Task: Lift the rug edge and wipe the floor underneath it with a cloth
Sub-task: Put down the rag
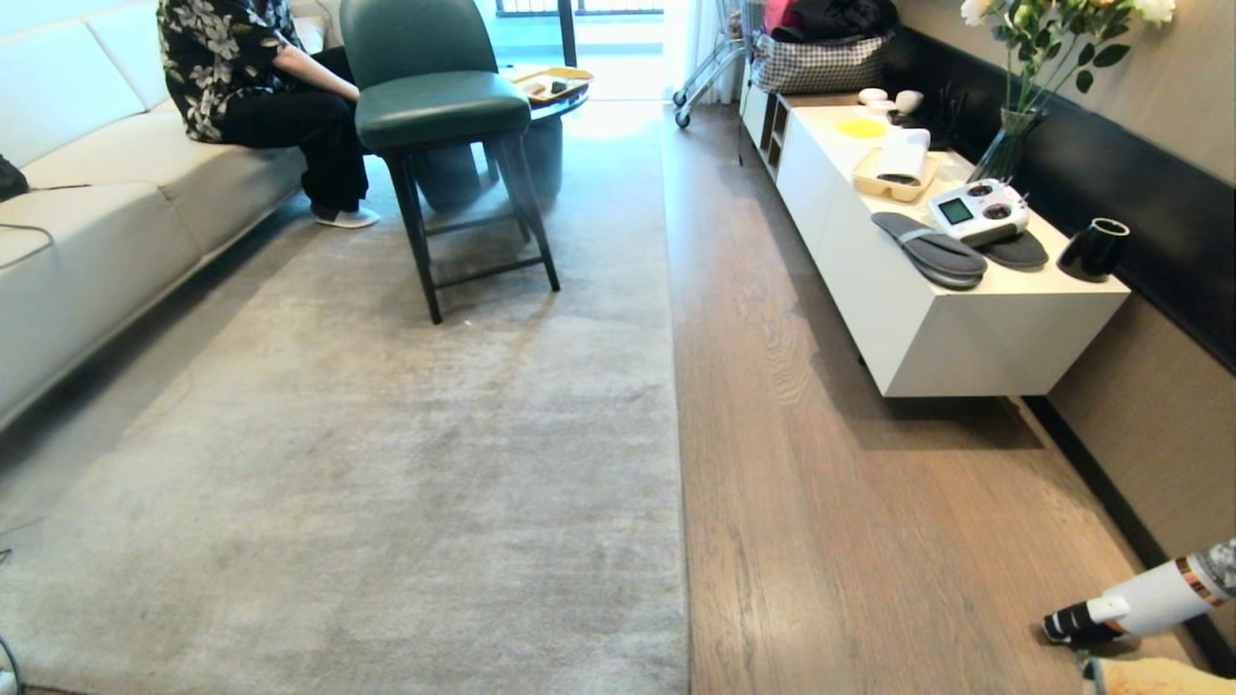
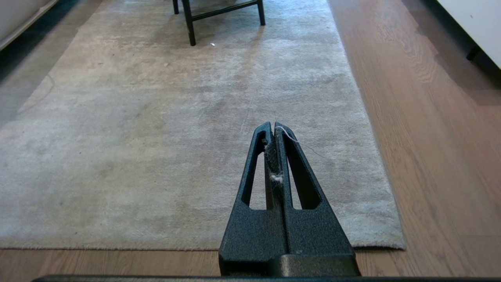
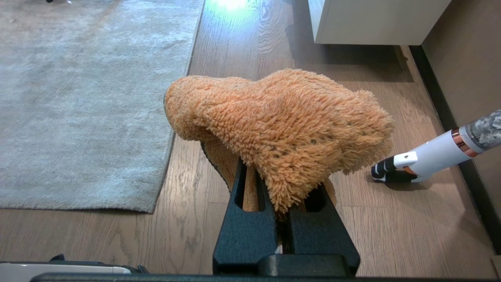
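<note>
While over the floor (image 3: 391, 219), cloth (image 3: 282, 125) in right gripper (image 3: 283, 184).

Living room. Wood-grain plank flooring (image 1: 869, 463), brown with grey streaks. White sofa (image 1: 87, 203) along left side, person (image 1: 261, 77) seated at far end. Green upholstered chair (image 1: 439, 97) on dark legs, round coffee table (image 1: 550, 101) just behind it with yellow tray on top. Low white cabinet (image 1: 927, 319) along right wall, dark wall panel (image 1: 1139, 212) behind. Glass vase of flowers (image 1: 1014, 135) on cabinet. Bright daylight from glass door (image 1: 579, 29) at far end.
</note>
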